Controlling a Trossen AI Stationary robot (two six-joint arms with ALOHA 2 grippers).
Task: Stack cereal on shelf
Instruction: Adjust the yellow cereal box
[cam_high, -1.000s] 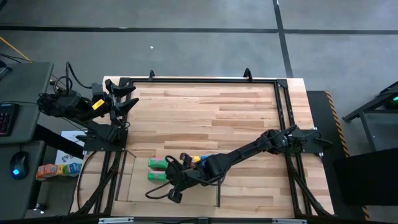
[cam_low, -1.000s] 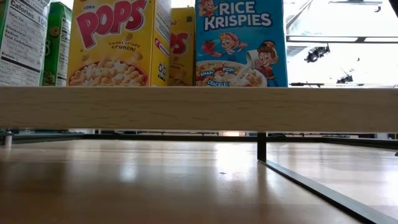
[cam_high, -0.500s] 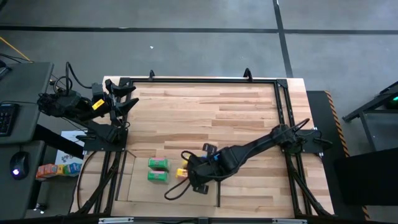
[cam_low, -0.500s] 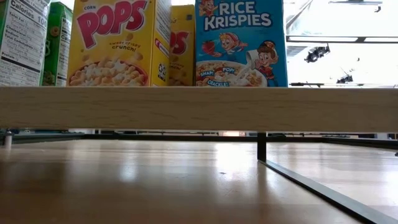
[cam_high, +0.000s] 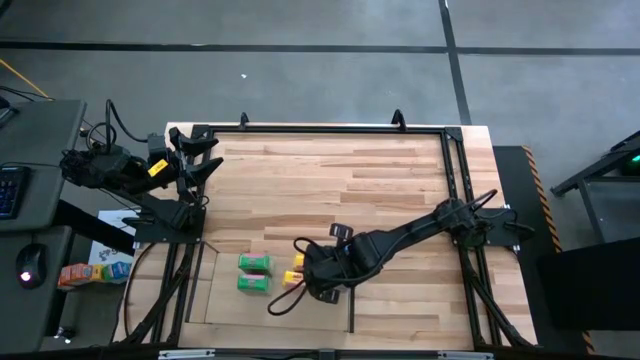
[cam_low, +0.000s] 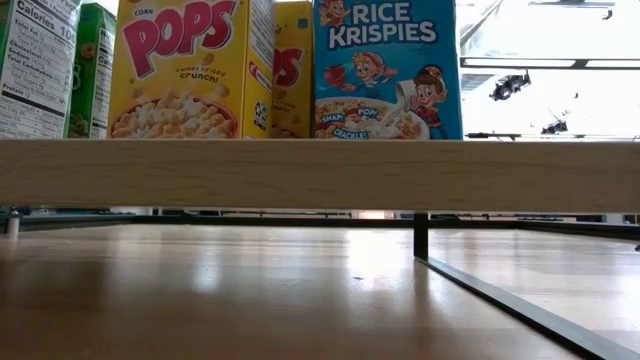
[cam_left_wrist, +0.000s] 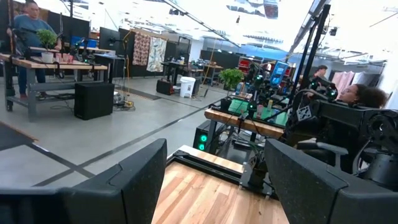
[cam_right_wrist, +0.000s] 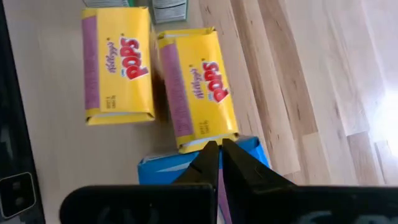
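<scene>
Two yellow cereal boxes (cam_right_wrist: 118, 65) and (cam_right_wrist: 198, 87) stand side by side on the pale shelf (cam_right_wrist: 50, 143), their tops facing the right wrist camera. A blue cereal box (cam_right_wrist: 155, 169) sits just below the right gripper (cam_right_wrist: 219, 163), and the tip of the gripper is over its top edge, right next to the nearer yellow box. The gripper's two dark fingers are pressed together with nothing between them; whether they touch the blue box is hard to say from this angle. Beyond the yellow pair, the edges of two more boxes (cam_right_wrist: 169, 9) just show.

From above, two green cereal boxes (cam_high: 254, 273) stand on the far side of the yellow ones from the right gripper (cam_high: 318, 285), all on the shelf (cam_high: 215, 300) at the near edge of the wooden table (cam_high: 380, 180).

The left gripper (cam_high: 205, 155) waits well away at the table's far left corner, its fingers spread and empty.

From table height, the box fronts (cam_low: 185, 65) rise above the shelf's pale edge (cam_low: 320, 175).
</scene>
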